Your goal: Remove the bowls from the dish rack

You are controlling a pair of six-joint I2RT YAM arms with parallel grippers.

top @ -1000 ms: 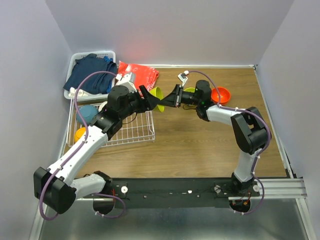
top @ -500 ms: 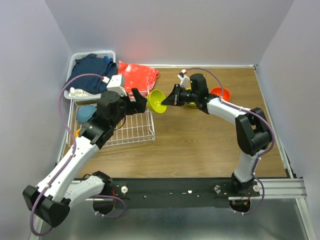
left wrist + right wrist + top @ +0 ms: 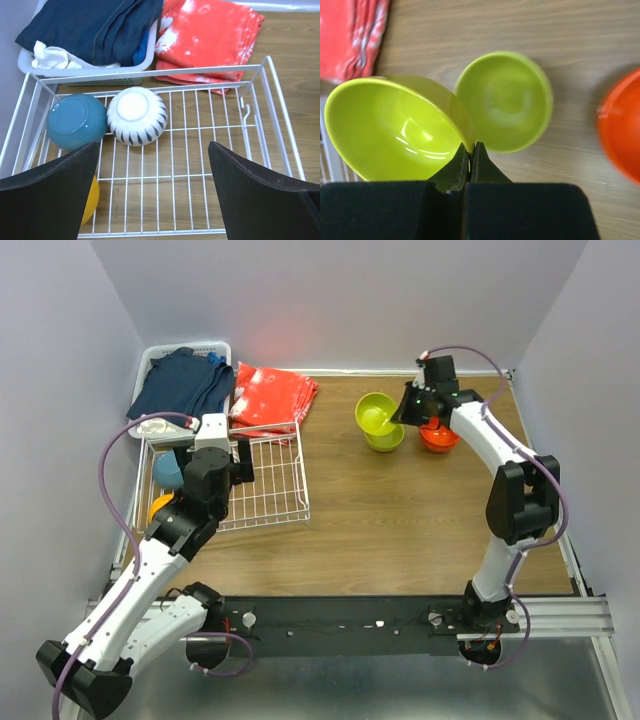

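Shifted over the past second from mid-table a little to the right, the right gripper is shown clamped tight on the rim of a lime green bowl given up by the left arm. The held bowl is tilted, its hollow turned toward the wrist camera. Just beside its rim, a second lime green bowl is seen upright on the wooden table, mouth up; whether the two touch cannot be told. A red-orange bowl is set mouth up to the right of them, apart from both.

The left gripper is pulled back over the dish rack, its jaws spread wide with nothing between them. Three bowls are left in the rack, all at its left end. A blue bowl and a white ribbed bowl are turned mouth down, side by side. A yellow-orange bowl is partly hidden behind one of the gripper's fingers. The rack's long side is laid left to right across the table. Behind it, a white basket is filled with dark blue clothes, and a folded red cloth is laid just beside the basket.
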